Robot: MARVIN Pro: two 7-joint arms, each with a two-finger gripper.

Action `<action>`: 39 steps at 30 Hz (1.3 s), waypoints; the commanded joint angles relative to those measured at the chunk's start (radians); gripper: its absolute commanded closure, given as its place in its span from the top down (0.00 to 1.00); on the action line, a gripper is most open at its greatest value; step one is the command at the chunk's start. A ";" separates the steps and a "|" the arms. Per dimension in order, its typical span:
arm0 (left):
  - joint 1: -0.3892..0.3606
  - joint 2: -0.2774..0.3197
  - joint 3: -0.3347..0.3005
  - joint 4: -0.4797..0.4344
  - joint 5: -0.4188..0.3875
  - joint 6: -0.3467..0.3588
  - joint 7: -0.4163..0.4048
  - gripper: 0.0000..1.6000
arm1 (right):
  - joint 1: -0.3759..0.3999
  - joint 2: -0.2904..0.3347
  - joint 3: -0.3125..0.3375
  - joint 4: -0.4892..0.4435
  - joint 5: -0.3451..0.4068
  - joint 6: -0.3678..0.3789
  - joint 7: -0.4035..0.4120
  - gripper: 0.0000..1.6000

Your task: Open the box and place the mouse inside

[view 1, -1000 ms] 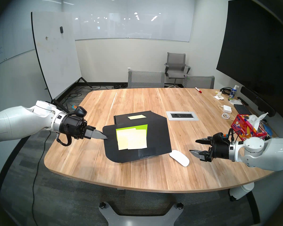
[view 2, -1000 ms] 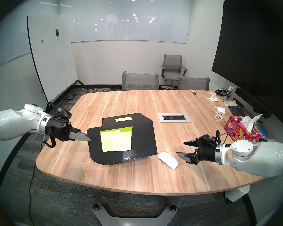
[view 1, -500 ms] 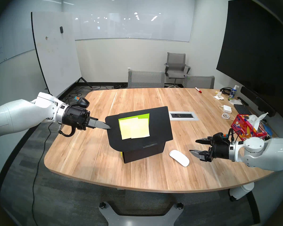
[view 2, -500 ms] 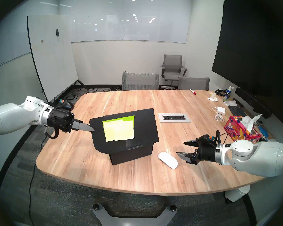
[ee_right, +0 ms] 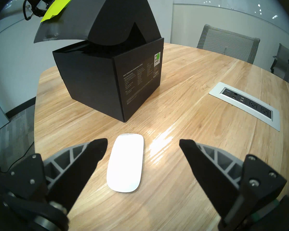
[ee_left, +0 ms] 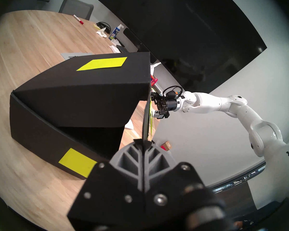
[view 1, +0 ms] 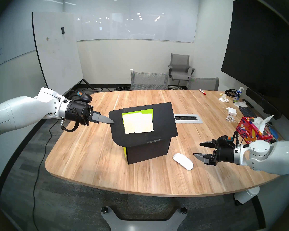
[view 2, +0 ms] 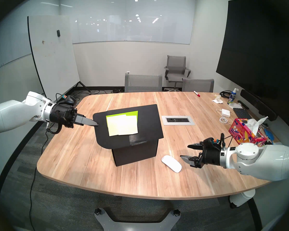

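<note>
The matte black cardboard box (view 1: 148, 150) carried lime-green and pale yellow sticky notes (view 1: 138, 123) on its raised black flap lid (view 1: 163, 120), faint pale print down one side and a small white label with a green dot (ee_right: 157, 59). Near it on the right lay the glossy white oval mouse (view 1: 183, 161) on the light wooden table (view 1: 93, 152), whose planks showed streaky tan grain. At the far right stood a red tissue box (view 1: 249, 129) patterned in orange, white and blue.

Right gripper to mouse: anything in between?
No. In the right wrist view only bare table separates the open right gripper from the mouse, which lies just ahead.
</note>
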 commanded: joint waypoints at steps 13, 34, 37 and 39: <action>-0.028 -0.035 -0.027 0.027 -0.027 0.042 -0.014 0.00 | 0.009 0.000 0.009 0.001 0.001 -0.007 0.001 1.00; -0.031 -0.035 -0.014 0.056 0.021 0.041 -0.072 0.00 | 0.009 0.000 0.010 0.001 0.001 -0.007 0.001 1.00; -0.030 -0.042 -0.014 0.068 0.025 0.040 -0.079 0.00 | 0.009 0.000 0.010 0.001 0.001 -0.007 0.001 1.00; -0.030 -0.047 -0.015 0.080 0.028 0.041 -0.083 0.00 | 0.009 0.000 0.010 0.001 0.001 -0.007 0.001 1.00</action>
